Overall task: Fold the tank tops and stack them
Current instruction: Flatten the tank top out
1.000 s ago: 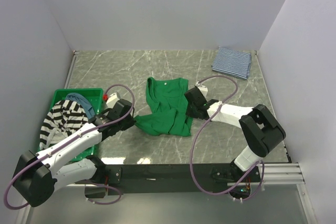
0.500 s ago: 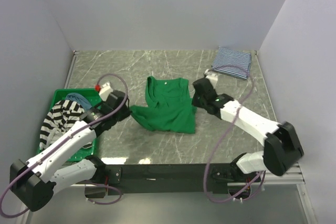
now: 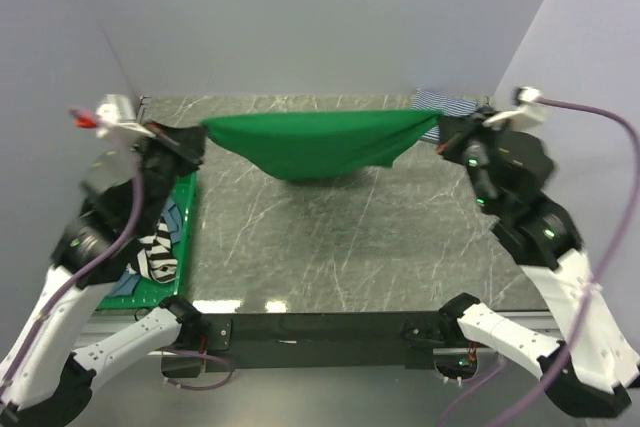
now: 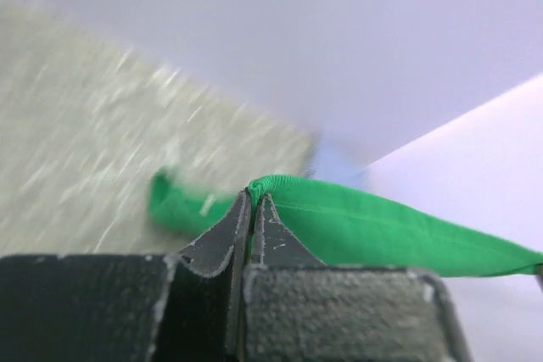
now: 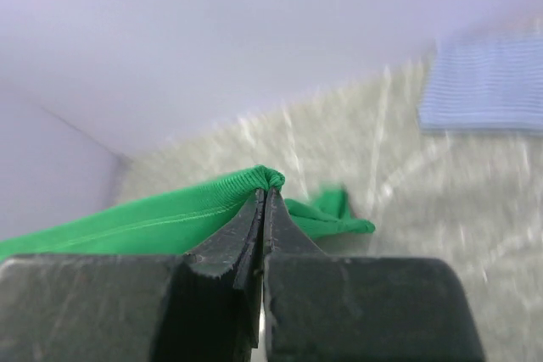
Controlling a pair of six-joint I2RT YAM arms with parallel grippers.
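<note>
Top in green (image 3: pixel 300 142), clamped by left pincer (image 4: pixel 252 198), right pincer (image 5: pixel 265 194), striped top (image 3: pixel 450 100) mostly hidden

Folded striped top (image 3: pixel 446 100) mostly behind right arm (image 3: pixel 512 162)

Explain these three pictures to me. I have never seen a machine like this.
These are two robot arms bolted to the near edge of a marble-look table. One picture looks down from above; the other two come from a camera on each wrist. The left arm's fingers and the right arm's fingers are each pinched shut on an end of a green tank top, stretched in the air between them. A folded thin-striped top lies at the far right corner. A green bin at the left holds a black-white striped top.
</note>
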